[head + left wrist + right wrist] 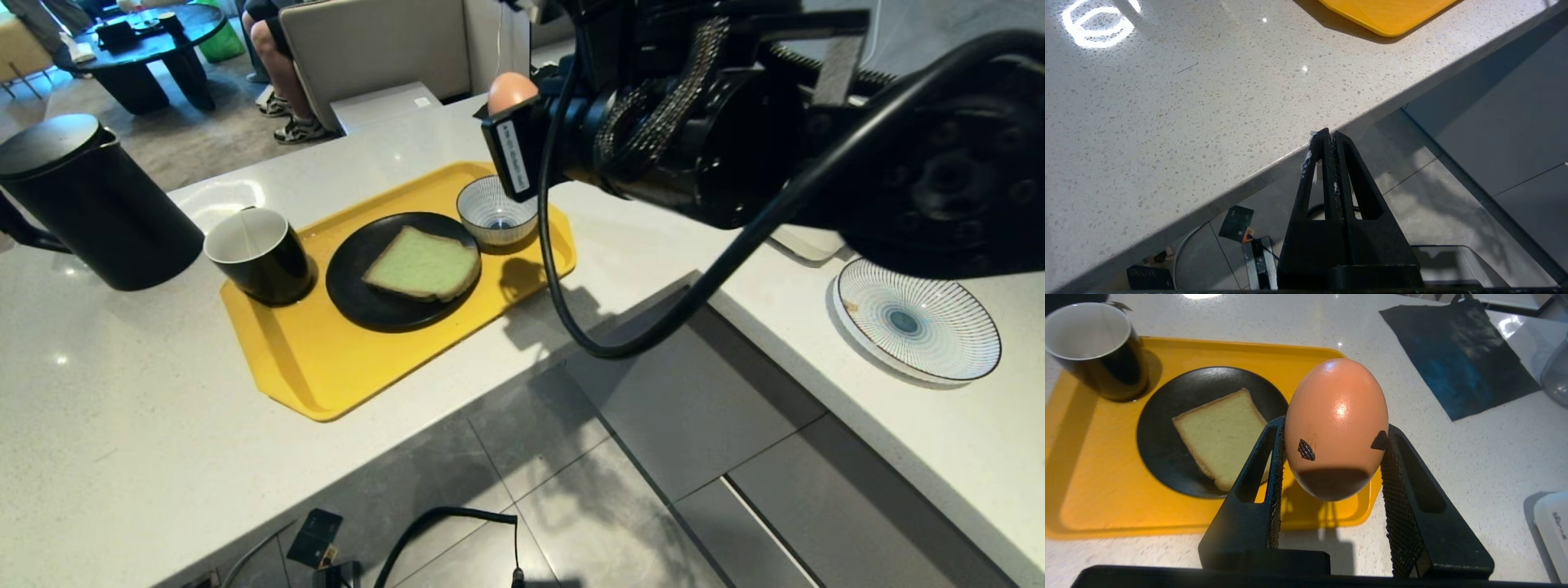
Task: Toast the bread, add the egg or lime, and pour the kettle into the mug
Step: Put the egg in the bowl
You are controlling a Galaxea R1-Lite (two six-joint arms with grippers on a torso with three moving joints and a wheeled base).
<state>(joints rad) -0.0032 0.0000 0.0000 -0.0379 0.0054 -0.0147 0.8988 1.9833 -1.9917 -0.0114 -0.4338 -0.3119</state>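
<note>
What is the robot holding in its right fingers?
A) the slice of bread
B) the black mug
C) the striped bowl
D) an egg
D: the egg sits pinched between the right gripper fingers, up above the yellow tray, while the bread still lies on its black plate.

The left end effector (1331,136) hangs with its two black fingers (1349,175) pressed together, tips just off the bench (1167,122) edge and above the floor (1453,196). The speckled pale bench runs diagonally across the view, with a bright ring of light reflected on it. A corner of the yellow tray (1388,14) lies on the bench near that edge. On the grey tiled floor below lie a dark card (1236,220), a white cable (1182,255) and a small box (1149,277) marked UNILIVE.
</note>
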